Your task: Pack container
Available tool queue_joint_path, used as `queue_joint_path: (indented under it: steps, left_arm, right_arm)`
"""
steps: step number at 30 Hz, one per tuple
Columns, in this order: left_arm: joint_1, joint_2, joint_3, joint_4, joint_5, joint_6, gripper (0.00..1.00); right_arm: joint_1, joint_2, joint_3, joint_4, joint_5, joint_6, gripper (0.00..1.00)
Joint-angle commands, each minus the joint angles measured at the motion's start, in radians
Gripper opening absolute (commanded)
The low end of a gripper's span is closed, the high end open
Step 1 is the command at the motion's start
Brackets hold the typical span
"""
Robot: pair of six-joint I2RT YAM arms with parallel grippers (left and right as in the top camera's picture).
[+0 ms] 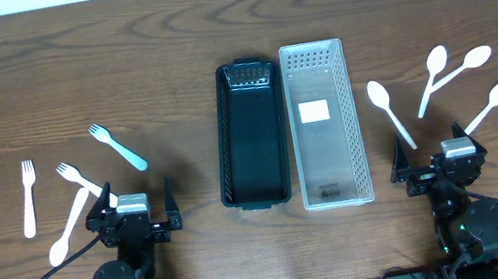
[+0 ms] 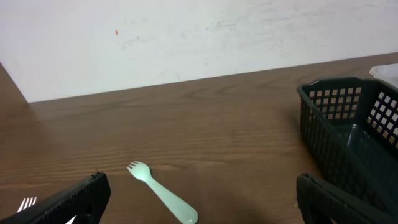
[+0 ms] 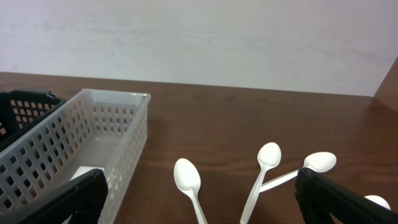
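Note:
A black basket and a clear white basket stand side by side mid-table. Several forks and a spoon lie at the left: a pale blue fork, also in the left wrist view, a white fork and a white fork crossed with a white spoon. Several white spoons lie at the right: one near the clear basket, two crossed, one far right. My left gripper is open and empty near the front edge. My right gripper is open and empty, with spoons ahead of it.
The black basket's corner shows at the right of the left wrist view. The clear basket fills the left of the right wrist view. A white label lies inside the clear basket. A white wall runs behind the table.

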Motion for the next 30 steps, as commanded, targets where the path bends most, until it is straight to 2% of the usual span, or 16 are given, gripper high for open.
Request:
queue_joint_path:
  steps: [1,21,26,30]
  left_arm:
    - [-0.003,-0.005,-0.027,-0.016,-0.007,0.002,0.98]
    - [-0.003,-0.005,-0.027,-0.015,-0.007,0.002,0.98]
    - [-0.003,-0.005,-0.027,-0.015,-0.011,0.002,0.98]
    - [-0.003,-0.001,-0.027,-0.014,-0.013,-0.016,0.98]
  right_arm:
    - [0.008,-0.005,-0.002,-0.005,-0.004,0.013,0.99]
    - [0.008,-0.002,-0.002,-0.008,-0.043,0.042,0.99]
    - [0.008,-0.001,0.000,0.015,-0.169,0.163,0.99]
    - [0.008,0.005,0.048,0.016,-0.165,0.196,0.99]
